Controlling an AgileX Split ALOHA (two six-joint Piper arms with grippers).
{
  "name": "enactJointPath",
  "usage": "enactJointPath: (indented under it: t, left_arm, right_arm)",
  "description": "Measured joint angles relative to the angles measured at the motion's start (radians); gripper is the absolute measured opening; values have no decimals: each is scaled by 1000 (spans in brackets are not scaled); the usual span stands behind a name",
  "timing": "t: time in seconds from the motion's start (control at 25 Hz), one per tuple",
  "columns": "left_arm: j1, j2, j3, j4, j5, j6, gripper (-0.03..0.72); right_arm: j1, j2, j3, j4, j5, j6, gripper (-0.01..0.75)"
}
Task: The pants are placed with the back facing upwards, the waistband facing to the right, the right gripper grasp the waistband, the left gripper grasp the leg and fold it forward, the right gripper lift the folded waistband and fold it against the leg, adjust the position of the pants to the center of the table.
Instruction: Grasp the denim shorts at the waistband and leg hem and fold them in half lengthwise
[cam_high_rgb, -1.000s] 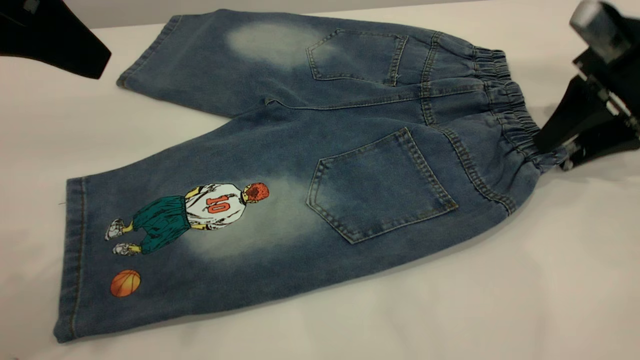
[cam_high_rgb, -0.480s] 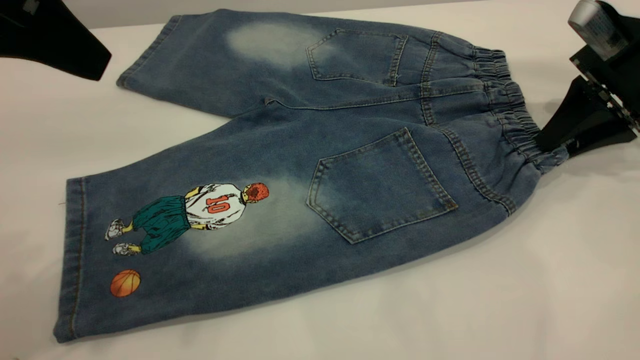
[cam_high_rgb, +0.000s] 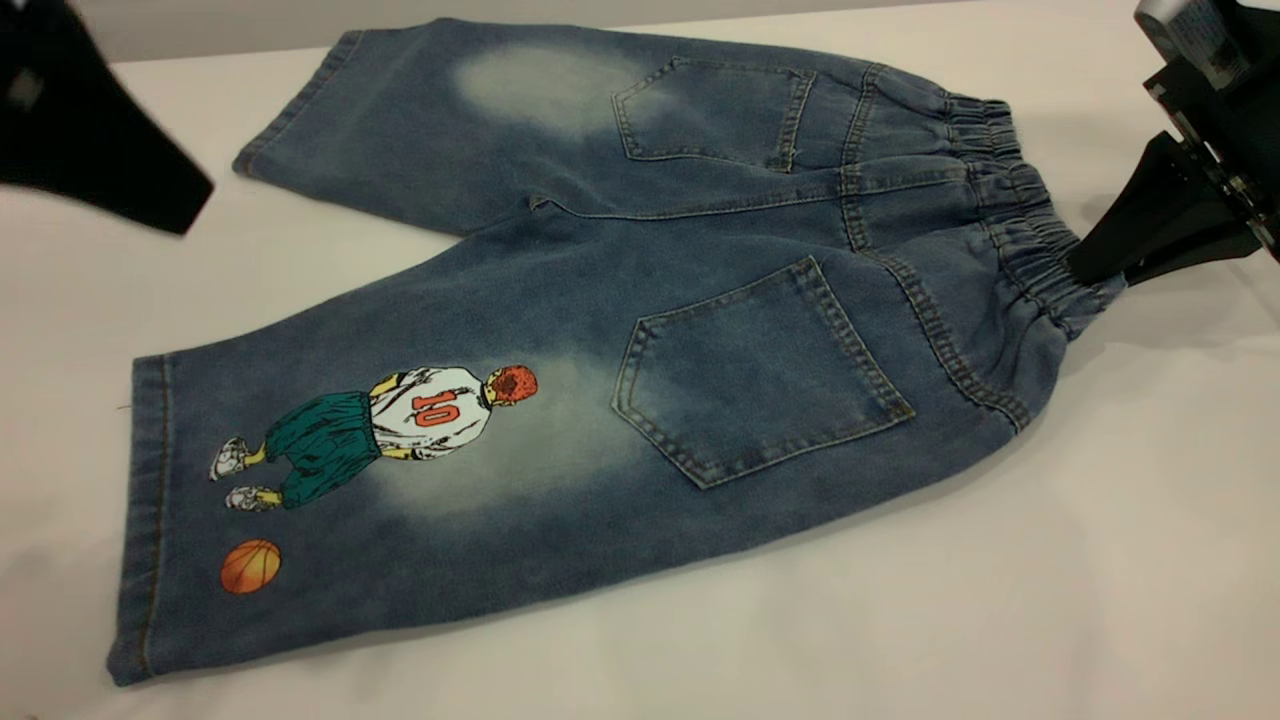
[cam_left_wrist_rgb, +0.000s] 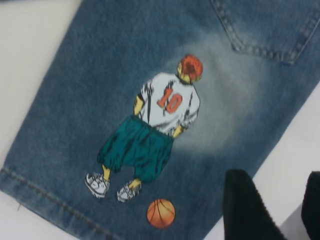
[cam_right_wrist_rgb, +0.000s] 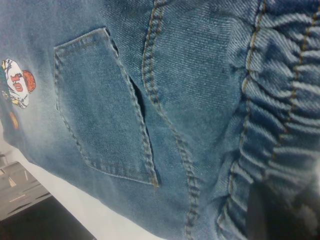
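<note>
Exterior: denim shorts (cam_high_rgb: 600, 330) flat on the white tabletop (cam_high_rgb: 1000, 600), back up, elastic waistband (cam_high_rgb: 1020, 230) to the right. My right gripper (cam_high_rgb: 1095, 268) is pinching the near end of that waistband, cloth bunched at the tips. Left gripper (cam_high_rgb: 110, 160) hangs above the tabletop off the far leg hem, touching nothing.

Left wrist: looking down on the near leg's basketball-player print (cam_left_wrist_rgb: 155, 130); jaws spread. I'd grab at the leg hem (cam_left_wrist_rgb: 45, 192), deep enough to catch both layers.

Right wrist: gathered waistband along the right side of the view. Hold firm and level while the leg gets taken.

Left tool (cam_high_rgb: 150, 190) blurred, cut off; right tool (cam_high_rgb: 1095, 270) tips hidden.
</note>
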Motion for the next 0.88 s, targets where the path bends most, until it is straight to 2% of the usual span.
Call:
enactJointPath:
  t: [0.4,0.72,0.88]
  left_arm:
    - [0,93,214,39,-185,52,290]
    - [0,273,218,48,-330,15,290]
    - [0,370,217,47,-359,15,290]
  right_arm:
    - [-1,0,0,84,2,-10,20]
    - [-1,0,0,106,8,-39,21]
    - [-1,0,0,106,15,-39,21]
